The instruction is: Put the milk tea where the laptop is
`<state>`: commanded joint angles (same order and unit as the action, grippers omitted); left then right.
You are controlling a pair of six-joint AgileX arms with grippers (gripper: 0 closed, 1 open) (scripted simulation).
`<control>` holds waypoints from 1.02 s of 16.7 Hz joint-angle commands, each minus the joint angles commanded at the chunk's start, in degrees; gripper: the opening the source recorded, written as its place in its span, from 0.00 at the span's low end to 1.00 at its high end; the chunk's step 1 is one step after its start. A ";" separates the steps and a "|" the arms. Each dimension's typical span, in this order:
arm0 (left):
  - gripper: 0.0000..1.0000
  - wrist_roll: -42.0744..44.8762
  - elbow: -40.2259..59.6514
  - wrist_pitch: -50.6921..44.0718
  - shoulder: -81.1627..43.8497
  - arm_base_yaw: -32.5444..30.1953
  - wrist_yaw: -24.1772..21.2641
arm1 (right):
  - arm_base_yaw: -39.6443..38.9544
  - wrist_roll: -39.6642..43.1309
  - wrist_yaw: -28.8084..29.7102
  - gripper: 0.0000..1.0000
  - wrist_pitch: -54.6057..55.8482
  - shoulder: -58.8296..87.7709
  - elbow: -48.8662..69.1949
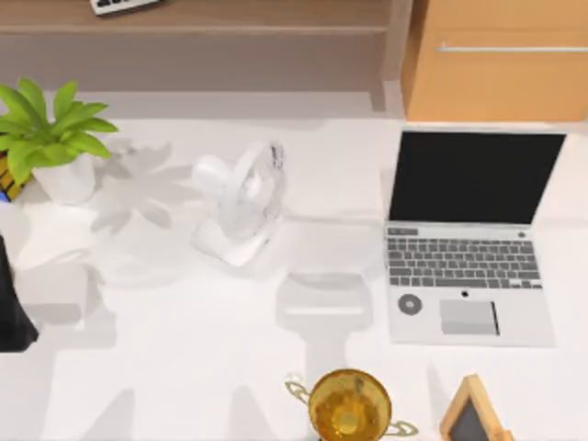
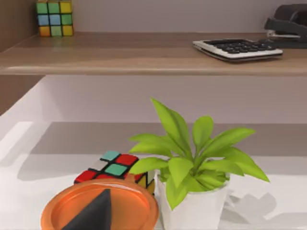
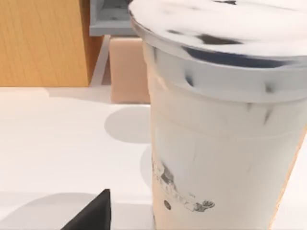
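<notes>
You have a white surface under a wooden shelf, with a wooden cabinet at the back right. The laptop sits open on the right side; a white fan stands mid-surface, a potted plant at the left, a gold trophy at the front edge. Your right wrist view has the milk tea upright, close before the right hand. Your left wrist view adds an orange disc, a puzzle cube and a calculator on the shelf. Whether either hand is apart or together, you cannot tell
</notes>
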<state>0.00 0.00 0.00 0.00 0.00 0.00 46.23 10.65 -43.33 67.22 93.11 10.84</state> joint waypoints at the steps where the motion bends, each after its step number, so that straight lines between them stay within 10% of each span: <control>1: 1.00 0.00 0.00 0.00 0.00 0.00 0.00 | 0.00 0.00 0.00 1.00 0.00 0.00 0.00; 17: 1.00 0.00 0.00 0.00 0.00 0.00 0.00 | -12.23 -3.77 12.13 1.00 4.86 15.96 13.25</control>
<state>0.00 0.00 0.00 0.00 0.00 0.00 34.00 6.89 -31.21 72.08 109.07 24.10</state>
